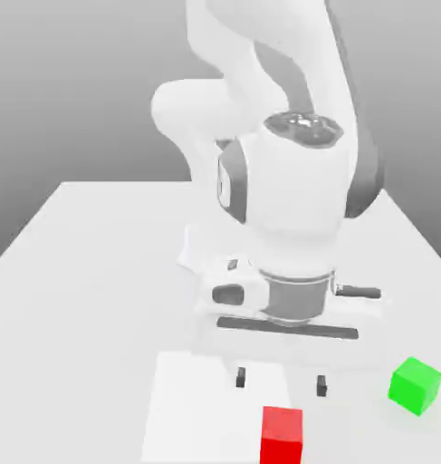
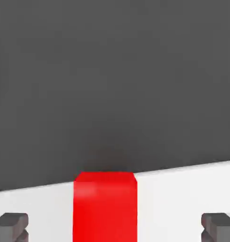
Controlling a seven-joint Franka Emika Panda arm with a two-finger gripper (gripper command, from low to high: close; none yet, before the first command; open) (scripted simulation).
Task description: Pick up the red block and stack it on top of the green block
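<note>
The red block [image 1: 282,435] rests on the white table near its front edge. My gripper [image 1: 281,381] hangs just above and behind it, open, its dark fingertips [image 1: 241,376] set wider than the block. In the hand view the red block [image 2: 105,206] lies centred between the two fingertips [image 2: 12,226], which stand well apart from its sides. The green block [image 1: 415,384] sits on the table toward the exterior view's right, apart from the red one.
The white table [image 1: 97,272] stretches back and toward the exterior view's left. The arm's bulky white wrist and links [image 1: 287,208] tower over the middle of the table.
</note>
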